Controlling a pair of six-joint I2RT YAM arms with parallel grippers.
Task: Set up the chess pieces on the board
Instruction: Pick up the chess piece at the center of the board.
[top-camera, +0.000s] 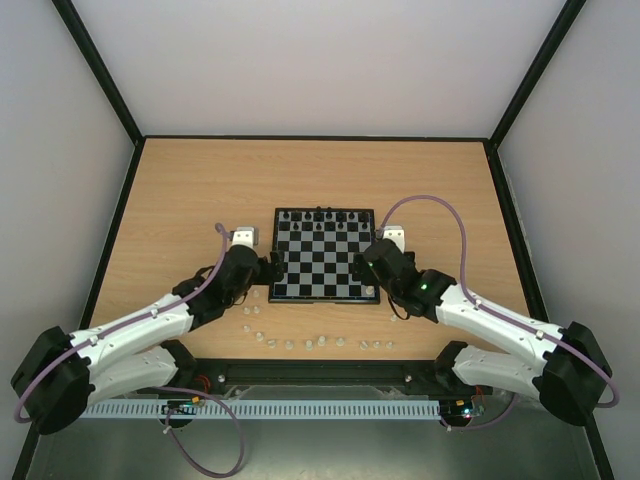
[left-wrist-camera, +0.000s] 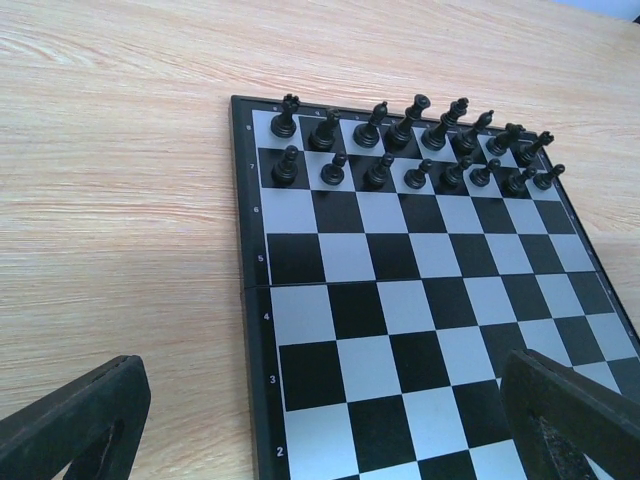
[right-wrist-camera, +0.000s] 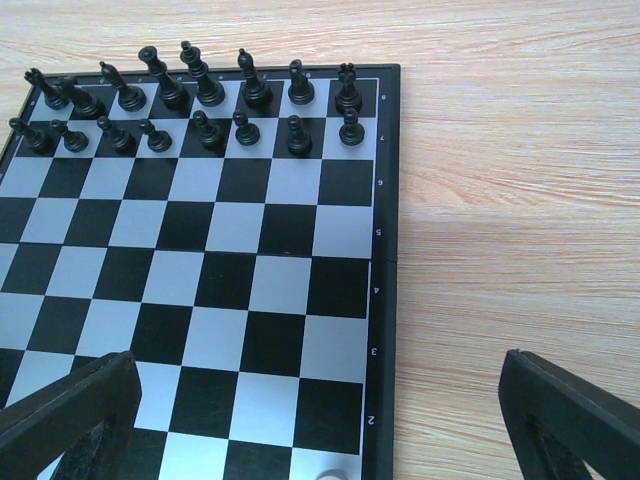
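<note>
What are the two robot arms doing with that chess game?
The left tool and right tool hover open and empty on either side of the chessboard. The black pieces already stand in its two far rows. Most whitish pieces lie on the table in front, waiting to be set.

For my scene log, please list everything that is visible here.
board: one, black-and-white chequered, middle of the table.
black pieces: sixteen, black, the board's two far rows.
chess pieces: about a dozen, whitish, loose on the table before the board's near edge; one at its near right corner.
table: one, light wood, under everything.
left gripper: one, black, open, by the board's left edge.
right gripper: one, black, open, by the board's right edge.
</note>
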